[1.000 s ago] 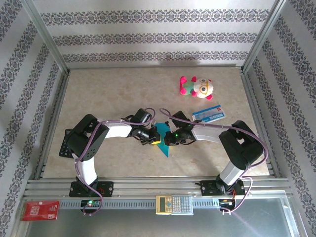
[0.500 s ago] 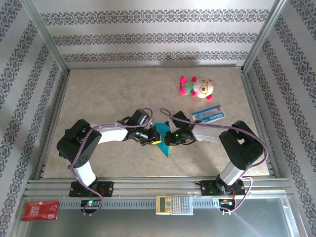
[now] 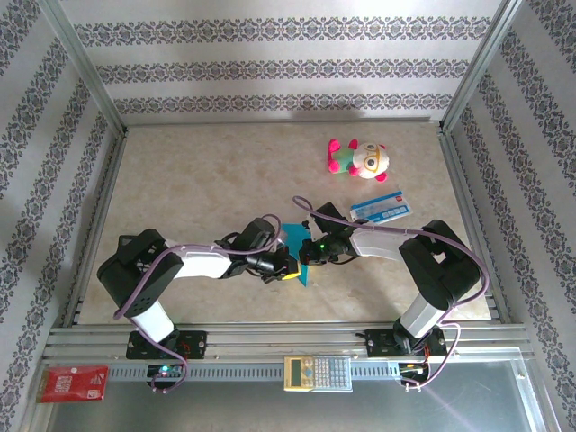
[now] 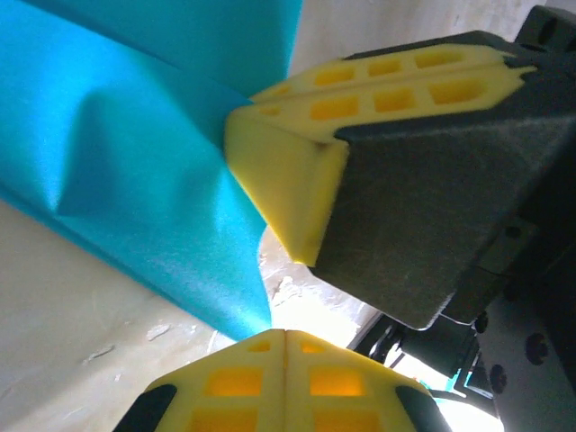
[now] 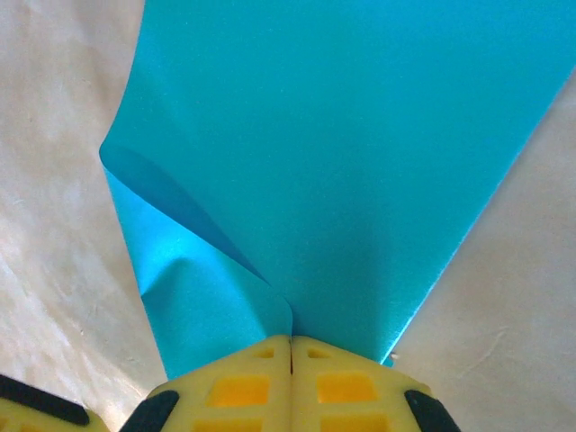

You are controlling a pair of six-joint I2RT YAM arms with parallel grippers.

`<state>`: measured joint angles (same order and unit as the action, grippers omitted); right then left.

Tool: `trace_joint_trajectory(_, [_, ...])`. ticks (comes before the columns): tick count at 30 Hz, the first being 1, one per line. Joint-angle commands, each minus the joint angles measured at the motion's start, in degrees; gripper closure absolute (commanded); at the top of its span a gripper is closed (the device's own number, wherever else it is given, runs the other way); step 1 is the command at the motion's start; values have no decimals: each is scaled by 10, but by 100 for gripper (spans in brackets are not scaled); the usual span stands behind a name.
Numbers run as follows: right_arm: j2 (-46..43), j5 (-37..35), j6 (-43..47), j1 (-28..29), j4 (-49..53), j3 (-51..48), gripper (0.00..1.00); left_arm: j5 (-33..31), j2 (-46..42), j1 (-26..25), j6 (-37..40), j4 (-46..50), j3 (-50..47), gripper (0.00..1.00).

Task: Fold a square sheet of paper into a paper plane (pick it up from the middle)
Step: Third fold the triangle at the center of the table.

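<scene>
The paper plane [image 5: 342,162] is plain teal-blue, with no print, darker along its creases. The left gripper [image 4: 286,346] has bright yellow fingers edged in black, and the right gripper [image 5: 290,351] is coloured the same. Both arms are white and black, trailed by purple cables [image 3: 171,256]. The worktop [image 3: 207,180] is beige with a faint marbled mottle. The walls [image 3: 270,67] are white with grey bands of ornamental damask. The plush toy [image 3: 358,158] is pink, white and yellow-green. The printed card [image 3: 380,208] is white and blue. The calculator [image 3: 317,372] is pale yellow with grey keys.
</scene>
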<state>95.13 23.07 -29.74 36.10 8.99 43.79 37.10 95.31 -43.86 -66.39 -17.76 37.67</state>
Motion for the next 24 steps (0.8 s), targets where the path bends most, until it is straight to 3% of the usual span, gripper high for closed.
trace_joint_trajectory(1, [45, -45, -20, 0, 19, -26, 100, -19, -2, -5, -33, -50, -15, 100])
trace_joint_trajectory(11, [76, -37, -28, -5, 20, 34, 100, -28, -44, 36, -13, 9, -28, 100])
trace_joint_trajectory(24, [89, -33, -29, -8, 18, 32, 100, -13, 5, 32, -12, -11, -7, 100])
